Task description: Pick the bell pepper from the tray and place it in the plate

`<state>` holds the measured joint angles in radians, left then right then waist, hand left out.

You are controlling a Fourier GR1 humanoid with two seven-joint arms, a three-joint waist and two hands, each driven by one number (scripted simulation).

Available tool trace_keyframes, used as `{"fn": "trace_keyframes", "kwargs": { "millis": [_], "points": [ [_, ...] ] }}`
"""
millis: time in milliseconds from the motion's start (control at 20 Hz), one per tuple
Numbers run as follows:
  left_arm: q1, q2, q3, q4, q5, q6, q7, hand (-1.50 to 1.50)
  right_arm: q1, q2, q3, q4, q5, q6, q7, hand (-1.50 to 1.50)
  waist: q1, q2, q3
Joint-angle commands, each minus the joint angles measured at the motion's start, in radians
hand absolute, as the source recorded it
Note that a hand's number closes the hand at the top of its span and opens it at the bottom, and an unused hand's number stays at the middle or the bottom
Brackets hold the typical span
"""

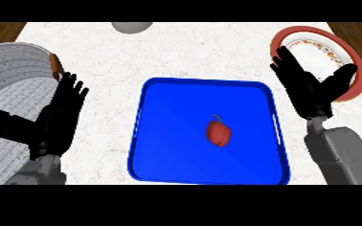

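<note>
A small red bell pepper [218, 132] lies right of centre in the blue tray [166, 124], its stem pointing up. The plate [343, 45], white with a red rim and a patterned band, sits at the counter's far right, partly hidden by my right hand [305, 87]. That hand is open, fingers straight, held up over the plate's left edge and to the right of the tray. My left hand [60, 115] is open too, fingers up, resting left of the tray. Neither hand touches the pepper.
A large grey round object [21, 76] with a brown piece [56, 64] at its edge fills the left side behind my left hand. A grey rounded object [131, 27] shows at the top edge. Dark wood shows at both top corners of the white marbled counter [198, 52].
</note>
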<state>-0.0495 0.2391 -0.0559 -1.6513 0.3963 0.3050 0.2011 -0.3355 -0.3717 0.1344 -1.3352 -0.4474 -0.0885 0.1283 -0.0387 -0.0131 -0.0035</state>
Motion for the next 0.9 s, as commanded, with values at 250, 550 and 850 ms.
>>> {"fn": "trace_keyframes", "kwargs": {
  "millis": [250, 550, 850],
  "points": [
    [0.1, 0.079, -0.116, 0.109, -0.129, -0.034, 0.074, 0.0, -0.146, -0.23, -0.056, -0.257, 0.346, -0.282, -0.026, 1.5, -0.025, -0.008, -0.007],
    [0.148, 0.054, -0.138, 0.097, -0.1, -0.07, 0.055, 0.0, 0.099, -0.233, -0.029, -0.32, 0.674, -0.655, 0.032, -1.5, -0.05, -0.012, -0.002],
    [0.11, 0.009, -0.153, 0.195, -0.116, -0.105, -0.028, 0.0, 0.355, -0.226, 0.108, -0.674, 0.948, -0.724, 0.241, -1.5, -0.017, 0.002, -0.001]
  ]
}}
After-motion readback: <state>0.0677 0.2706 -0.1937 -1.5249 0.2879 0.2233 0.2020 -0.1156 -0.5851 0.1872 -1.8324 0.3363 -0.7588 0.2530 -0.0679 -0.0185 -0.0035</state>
